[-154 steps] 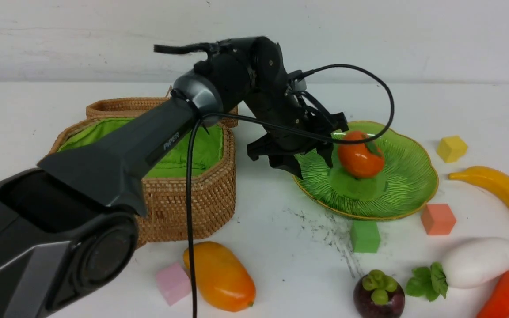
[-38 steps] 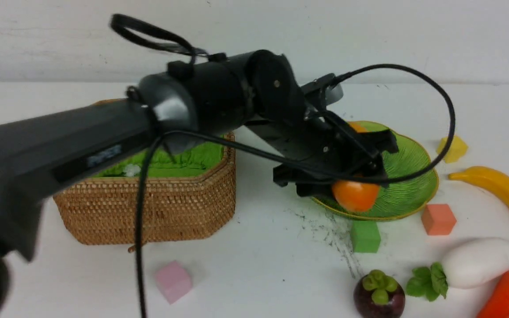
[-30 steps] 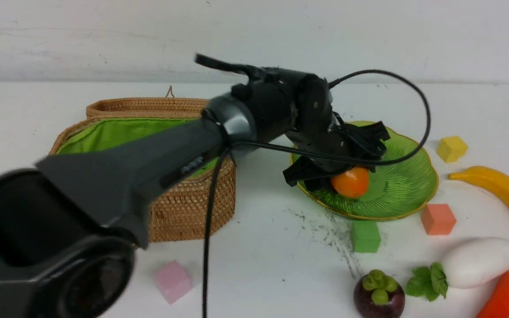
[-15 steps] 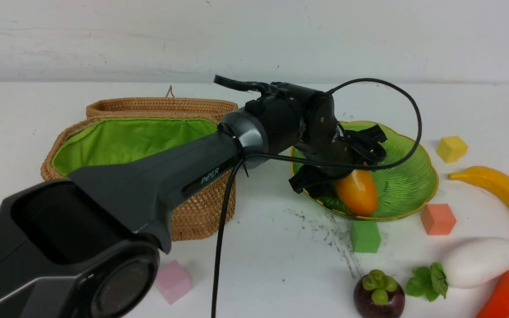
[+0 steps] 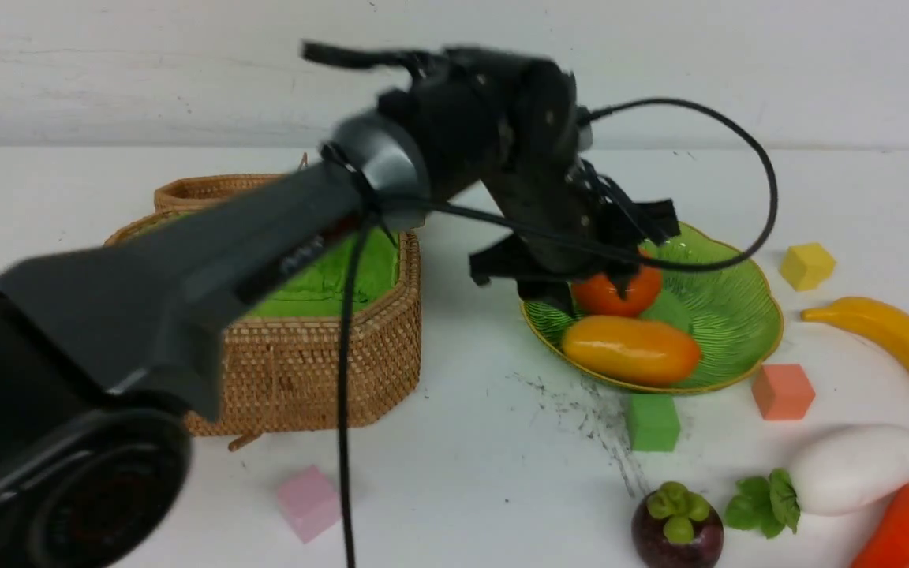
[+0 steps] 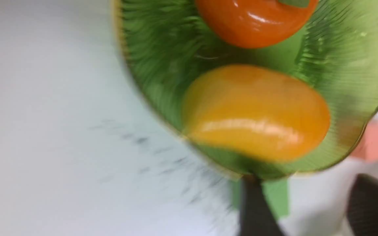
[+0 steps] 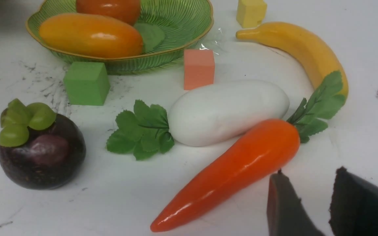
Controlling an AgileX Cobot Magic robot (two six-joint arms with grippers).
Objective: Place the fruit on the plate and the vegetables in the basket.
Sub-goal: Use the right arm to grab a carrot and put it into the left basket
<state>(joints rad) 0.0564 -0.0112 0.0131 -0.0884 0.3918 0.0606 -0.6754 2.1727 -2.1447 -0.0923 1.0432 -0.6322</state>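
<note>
The yellow-orange mango [image 5: 630, 349] lies on its side on the green plate [image 5: 742, 315], in front of the orange persimmon [image 5: 611, 290]. My left gripper [image 5: 581, 284] hangs just above the plate's near-left part, open and empty; in the left wrist view its fingers [image 6: 254, 209] stand apart over the plate rim [image 6: 372, 124]. The tan basket [image 5: 320, 355] with green lining stands left of the plate. At the right lie the banana [image 5: 888, 339], mangosteen [image 5: 675, 525], white radish [image 5: 857, 465] and carrot [image 5: 908, 525]. My right gripper [image 7: 308, 173] is open and empty beside the carrot [image 7: 235, 170].
Small cubes lie around the plate: yellow [image 5: 806, 265] at the far right, salmon [image 5: 782, 390] and green [image 5: 651, 422] by its front rim. A pink cube [image 5: 309, 503] lies in front of the basket. The left arm and its cable cross over the basket.
The left gripper has let go of the mango, which now lies flat on the plate. The gripper has risen and shifted a little. The right side looks the same.
</note>
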